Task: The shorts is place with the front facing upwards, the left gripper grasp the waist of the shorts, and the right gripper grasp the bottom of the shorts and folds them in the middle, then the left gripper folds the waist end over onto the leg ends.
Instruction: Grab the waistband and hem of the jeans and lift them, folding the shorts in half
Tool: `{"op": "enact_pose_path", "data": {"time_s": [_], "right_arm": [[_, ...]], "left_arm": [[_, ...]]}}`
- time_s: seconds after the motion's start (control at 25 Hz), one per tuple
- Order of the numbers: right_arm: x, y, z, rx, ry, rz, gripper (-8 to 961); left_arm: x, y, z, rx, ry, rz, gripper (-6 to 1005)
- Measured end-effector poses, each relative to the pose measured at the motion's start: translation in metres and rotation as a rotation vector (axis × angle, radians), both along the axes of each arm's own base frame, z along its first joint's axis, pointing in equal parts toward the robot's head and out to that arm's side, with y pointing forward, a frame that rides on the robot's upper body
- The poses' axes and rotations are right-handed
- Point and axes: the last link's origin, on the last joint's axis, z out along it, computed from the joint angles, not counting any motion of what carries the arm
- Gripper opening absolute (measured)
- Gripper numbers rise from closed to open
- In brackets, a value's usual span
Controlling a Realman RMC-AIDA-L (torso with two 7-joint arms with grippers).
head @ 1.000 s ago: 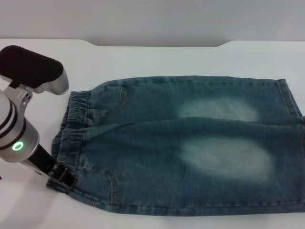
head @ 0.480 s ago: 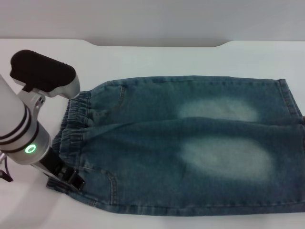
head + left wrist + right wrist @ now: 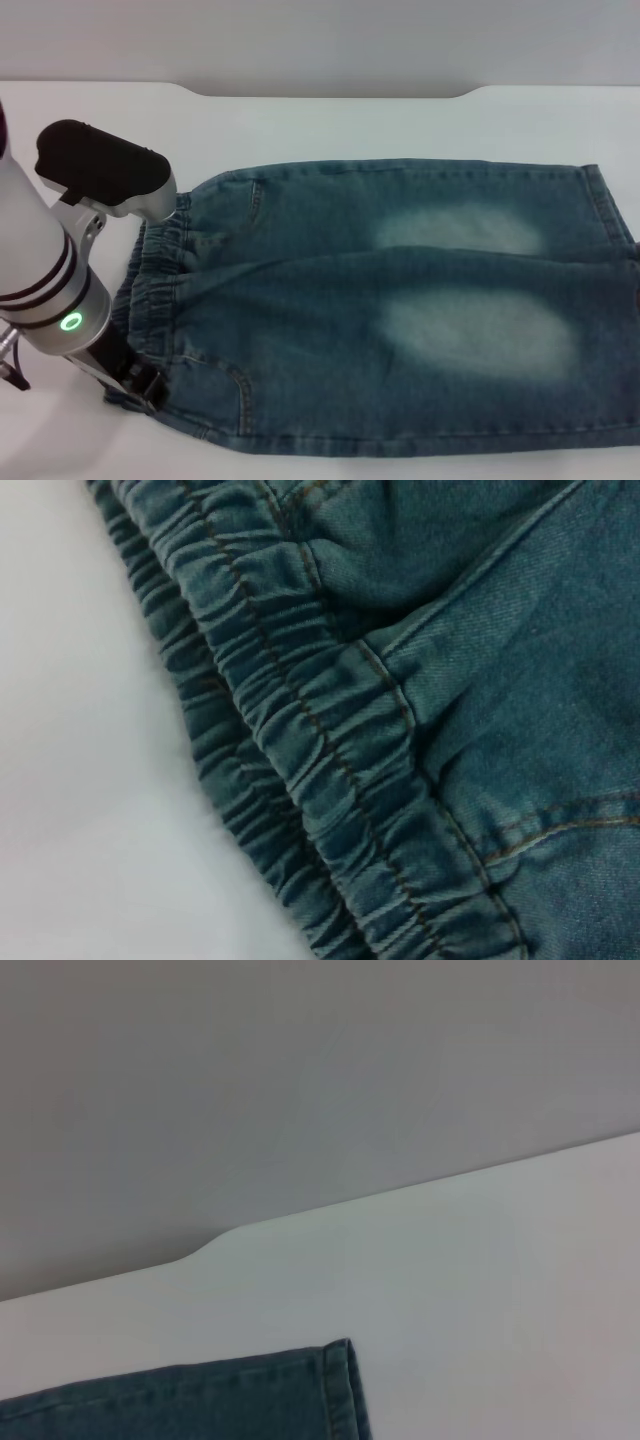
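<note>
The blue denim shorts [image 3: 400, 300] lie flat on the white table [image 3: 350, 125], one leg lying over the other, with pale faded patches showing. The gathered waist [image 3: 155, 270] is at the left and the straight leg hems [image 3: 608, 215] are at the right. My left gripper [image 3: 140, 383] sits at the near corner of the waist, touching the denim. The left wrist view is filled by the puckered waist [image 3: 330, 770] from close up. One hem corner [image 3: 335, 1390] shows in the right wrist view. My right gripper is out of view.
The table's far edge [image 3: 330, 95] has a shallow notch and meets a grey wall. Bare white tabletop [image 3: 80, 780] lies left of the waistband. The shorts reach the picture's right edge in the head view.
My left arm has swung to the right, its black upper housing now over the far end of the waistband. The gripper has stayed at the near waist corner, dropping slightly nearer.
</note>
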Motion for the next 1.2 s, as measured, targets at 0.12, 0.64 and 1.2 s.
{"op": "enact_pose_path", "data": {"time_s": [0.12, 0.64, 1.2], "right_arm": [[-0.001, 0.000, -0.001, -0.007, 0.002, 0.002, 816], [-0.003, -0.001, -0.007, -0.027, 0.023, 0.000, 815], [0.023, -0.011, -0.052, -0.156, 0.221, -0.117, 812]], "left_arm": [[-0.001, 0.001, -0.001, 0.003, 0.000, 0.004, 511], [0.000, 0.003, -0.001, 0.016, -0.009, -0.005, 222], [0.008, 0.009, -0.003, 0.022, -0.020, -0.045, 63]]}}
